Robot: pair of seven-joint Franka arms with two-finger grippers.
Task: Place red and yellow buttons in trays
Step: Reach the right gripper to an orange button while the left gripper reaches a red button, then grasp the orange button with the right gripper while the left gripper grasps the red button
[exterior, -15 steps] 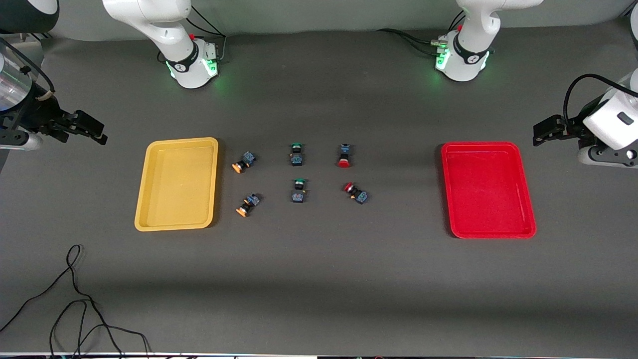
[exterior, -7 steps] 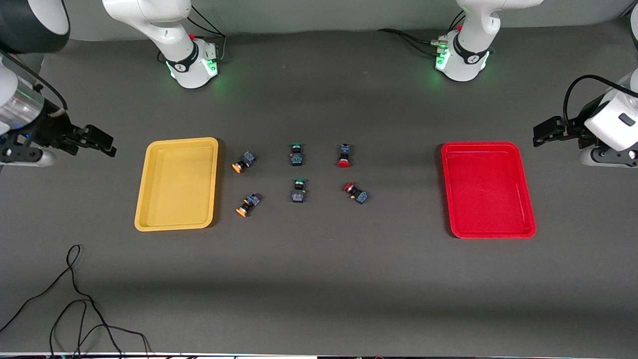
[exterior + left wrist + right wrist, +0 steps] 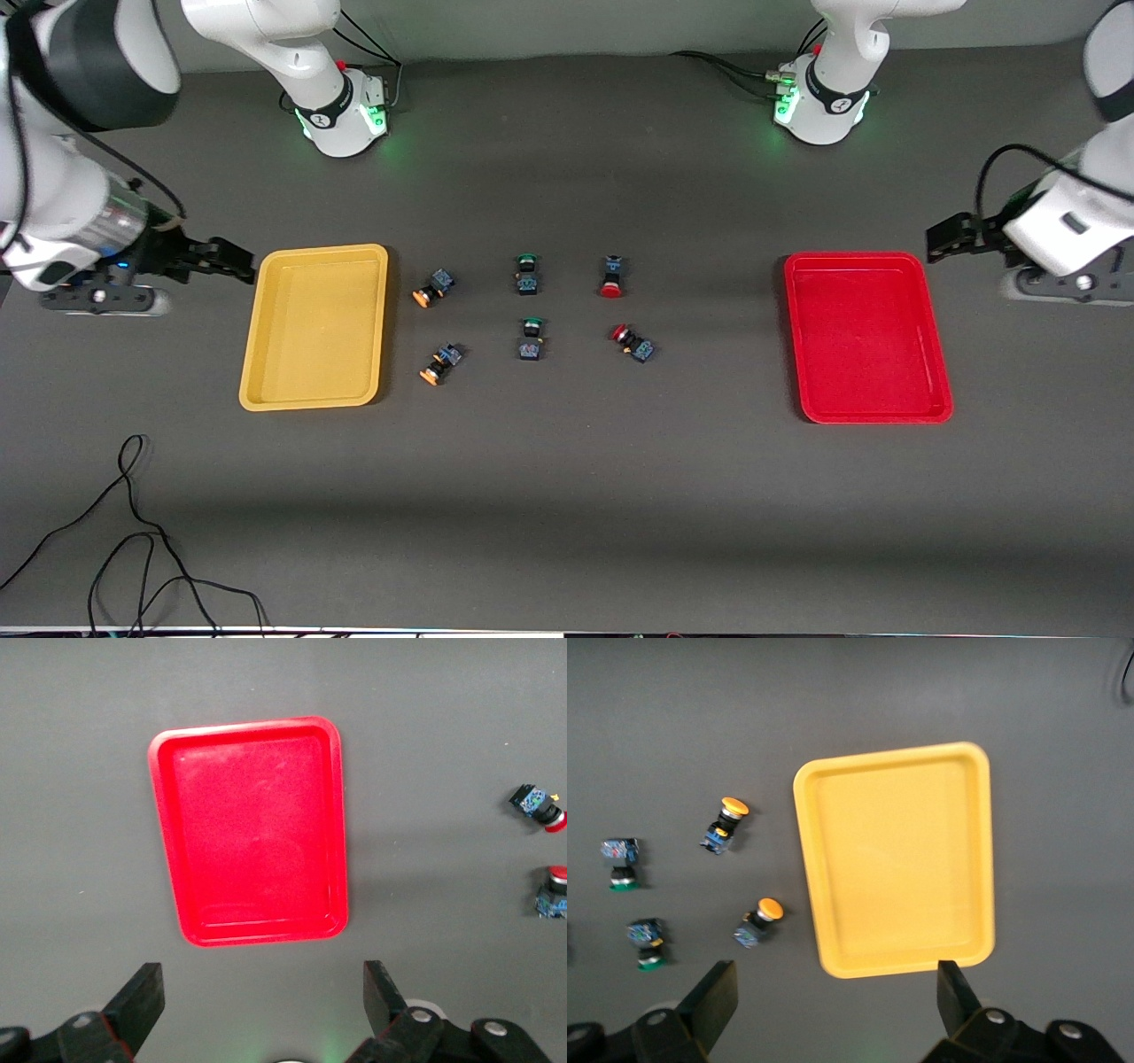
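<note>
Right tool (image 3: 237, 260), fingers apart, just beside yellow tray (image 3: 252, 337); buttons (image 3: 433, 288) untouched.

No readable text, labels, brands or numbers on anything in view

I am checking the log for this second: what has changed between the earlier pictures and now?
The right gripper moved toward the yellow tray, reaching its outer edge. The left gripper shifted slightly toward the red tray. Both are open and empty. All six buttons and both trays stayed in place.
</note>
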